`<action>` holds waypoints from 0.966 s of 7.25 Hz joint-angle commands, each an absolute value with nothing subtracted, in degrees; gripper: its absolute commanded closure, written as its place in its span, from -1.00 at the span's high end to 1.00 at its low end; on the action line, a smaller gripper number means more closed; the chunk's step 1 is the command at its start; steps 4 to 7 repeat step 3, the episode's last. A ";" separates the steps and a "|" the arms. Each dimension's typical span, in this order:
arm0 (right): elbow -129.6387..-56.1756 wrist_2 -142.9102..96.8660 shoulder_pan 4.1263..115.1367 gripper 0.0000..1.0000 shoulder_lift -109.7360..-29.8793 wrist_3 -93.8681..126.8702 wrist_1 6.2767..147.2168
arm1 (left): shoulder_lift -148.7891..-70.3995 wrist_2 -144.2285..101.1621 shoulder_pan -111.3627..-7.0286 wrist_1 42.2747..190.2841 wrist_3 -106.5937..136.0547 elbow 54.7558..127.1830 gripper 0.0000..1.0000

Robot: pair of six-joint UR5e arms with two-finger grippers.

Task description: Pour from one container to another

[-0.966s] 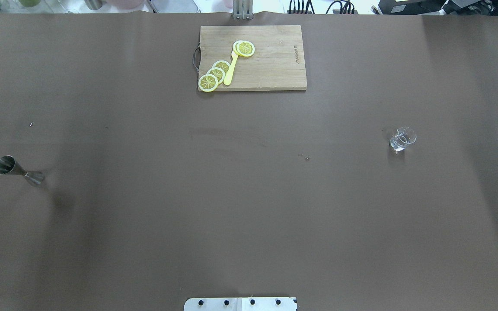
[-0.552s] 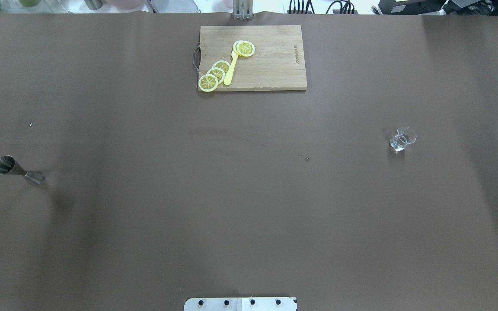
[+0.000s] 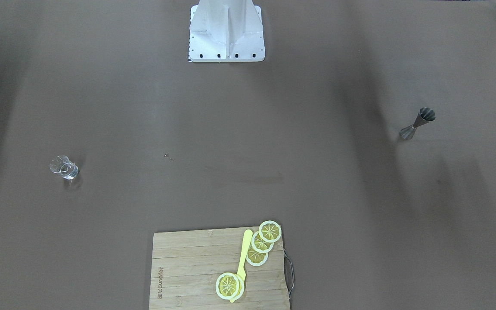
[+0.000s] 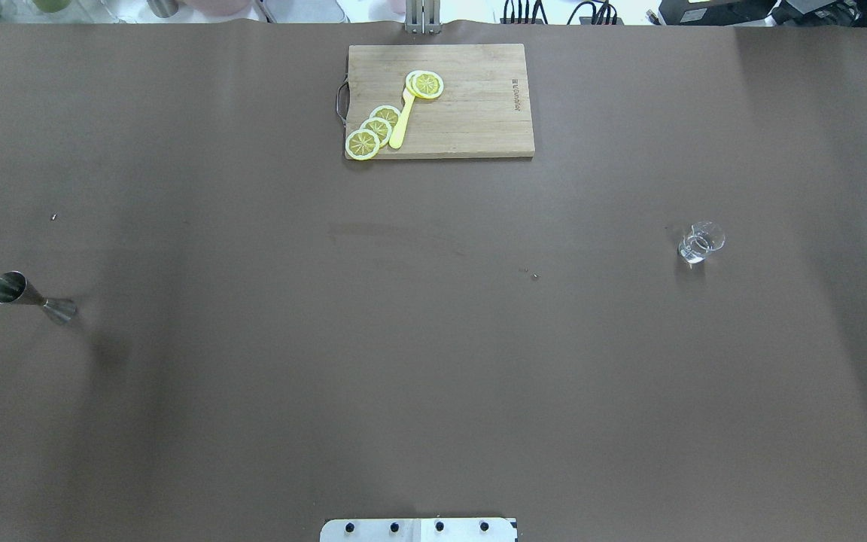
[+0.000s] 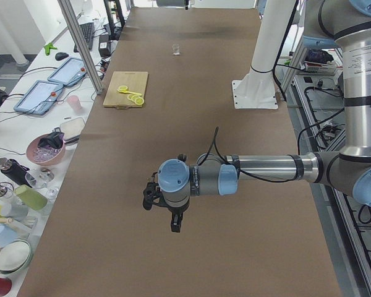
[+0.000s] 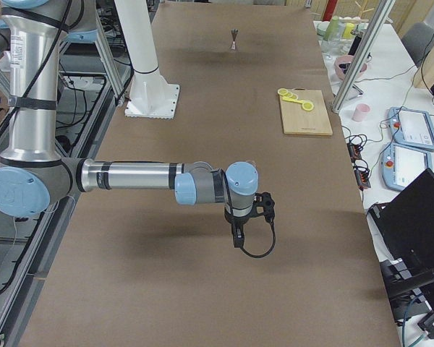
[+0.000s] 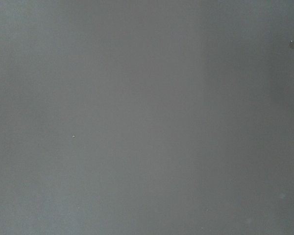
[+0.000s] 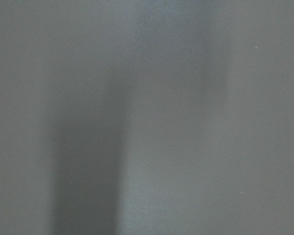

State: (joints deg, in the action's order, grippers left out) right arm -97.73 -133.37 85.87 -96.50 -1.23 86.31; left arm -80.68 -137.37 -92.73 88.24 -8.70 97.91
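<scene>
Left end effector and right end effector, openness impossible to tell, hang above the brown surface. The small clear glass pitcher stands on the right one's side, the steel double-cone jigger on the left's. Best approach: descend squarely, grasp low.

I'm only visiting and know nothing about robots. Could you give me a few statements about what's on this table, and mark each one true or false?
1. The jigger and the glass stand side by side. False: they are near opposite ends of the table.
2. Lemon slices lie on the board. True.
3. A gripper holds the glass. False: it stands alone, with nothing touching it.
4. The glass is on the robot's right side. True.
5. The board lies next to the robot's base. False: it lies at the far edge, across the table from the base.
</scene>
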 commanded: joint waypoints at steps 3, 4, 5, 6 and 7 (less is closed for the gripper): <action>-97.91 -133.68 85.87 1.00 -96.50 -1.23 86.31 | -80.77 -137.37 -92.90 88.24 -8.70 98.08 0.98; -97.91 -133.68 85.87 1.00 -96.50 -1.23 86.31 | -80.77 -137.37 -92.90 88.24 -8.70 98.08 0.98; -97.91 -133.68 85.87 1.00 -96.50 -1.23 86.31 | -80.77 -137.37 -92.90 88.24 -8.70 98.08 0.98; -97.91 -133.68 85.87 1.00 -96.50 -1.23 86.31 | -80.77 -137.37 -92.90 88.24 -8.70 98.08 0.98; -97.91 -133.68 85.87 1.00 -96.50 -1.23 86.31 | -80.77 -137.37 -92.90 88.24 -8.70 98.08 0.98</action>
